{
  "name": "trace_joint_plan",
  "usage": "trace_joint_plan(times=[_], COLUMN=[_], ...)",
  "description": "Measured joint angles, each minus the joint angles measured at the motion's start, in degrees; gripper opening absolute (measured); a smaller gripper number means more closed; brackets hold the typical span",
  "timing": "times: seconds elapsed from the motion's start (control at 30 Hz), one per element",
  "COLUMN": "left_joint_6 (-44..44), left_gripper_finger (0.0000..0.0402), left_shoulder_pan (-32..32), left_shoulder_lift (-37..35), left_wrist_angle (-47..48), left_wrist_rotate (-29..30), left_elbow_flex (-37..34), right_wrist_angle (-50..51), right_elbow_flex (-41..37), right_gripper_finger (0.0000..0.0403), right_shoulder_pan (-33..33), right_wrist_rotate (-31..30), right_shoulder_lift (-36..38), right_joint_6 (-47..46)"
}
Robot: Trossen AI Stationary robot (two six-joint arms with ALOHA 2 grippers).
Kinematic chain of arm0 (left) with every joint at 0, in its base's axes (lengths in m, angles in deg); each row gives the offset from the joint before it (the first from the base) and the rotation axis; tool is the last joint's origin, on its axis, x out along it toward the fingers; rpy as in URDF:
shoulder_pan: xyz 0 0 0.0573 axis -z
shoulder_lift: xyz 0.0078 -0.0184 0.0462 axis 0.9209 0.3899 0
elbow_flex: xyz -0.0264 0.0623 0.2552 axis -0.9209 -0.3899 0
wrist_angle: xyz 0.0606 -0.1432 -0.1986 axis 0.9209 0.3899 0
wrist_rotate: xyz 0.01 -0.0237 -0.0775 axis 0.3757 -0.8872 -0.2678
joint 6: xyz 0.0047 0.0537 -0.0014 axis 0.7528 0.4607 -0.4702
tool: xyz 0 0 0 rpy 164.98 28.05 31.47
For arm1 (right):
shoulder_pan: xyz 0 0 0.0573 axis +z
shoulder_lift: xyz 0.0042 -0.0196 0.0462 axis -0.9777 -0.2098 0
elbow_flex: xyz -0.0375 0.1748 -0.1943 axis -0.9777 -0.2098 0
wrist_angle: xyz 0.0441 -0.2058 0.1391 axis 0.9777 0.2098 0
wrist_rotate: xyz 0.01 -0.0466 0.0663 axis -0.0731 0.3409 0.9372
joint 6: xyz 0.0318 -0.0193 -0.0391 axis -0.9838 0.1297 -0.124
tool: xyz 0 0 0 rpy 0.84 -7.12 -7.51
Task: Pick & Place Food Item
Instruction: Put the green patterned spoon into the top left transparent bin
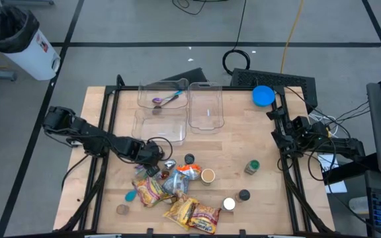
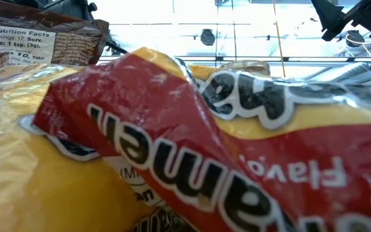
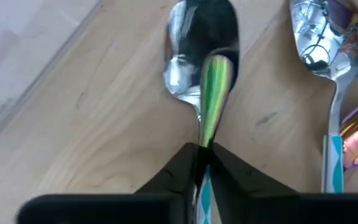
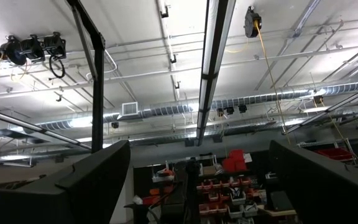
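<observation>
Left gripper (image 3: 202,163) jaws pinch the shiny metal spoon's (image 3: 201,59) thin handle on the wooden tabletop (image 3: 104,124); the narrow grip may let it pivot. Right gripper (image 4: 197,186) jaws spread, parked right.

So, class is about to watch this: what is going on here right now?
The left tool has shut on the handle of a spoon lying on the wooden table, next to a second spoon and above the pile of snack packets. The right tool waits open at the table's right edge, pointing at the ceiling.
</observation>
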Motion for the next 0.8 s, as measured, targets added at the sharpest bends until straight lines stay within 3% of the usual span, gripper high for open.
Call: trace_joint_plan(times=[0.13,0.37,0.57,0.8], left_joint_6=[0.10,-0.34,-0.38,-0.15], left_gripper_finger=[0.0011,0.0030,0.0009,0.0064], left_shoulder_pan=[-0.08,-0.22,-0.70,-0.68], left_shoulder_lift=[-0.90,-3.88,-4.52,-4.44], left_wrist_angle=[-0.07,-0.21,-0.53,-0.64], left_wrist_rotate=[-0.52,-2.85,-2.30,-1.67], left_elbow_flex=[0.00,-0.20,-0.17,-0.13], right_wrist_angle=[-0.01,-0.01,0.00,0.00], right_elbow_flex=[0.00,0.02,0.07,0.07], right_gripper_finger=[0.0380,0.0380,0.0380,0.0380], right_shoulder_pan=[0.00,0.00,0.00,0.00], right_wrist_rotate=[0.02,0.00,0.02,0.02], right_shoulder_lift=[0.00,-0.01,0.00,0.01], right_joint_6=[0.00,0.00,0.00,0.00])
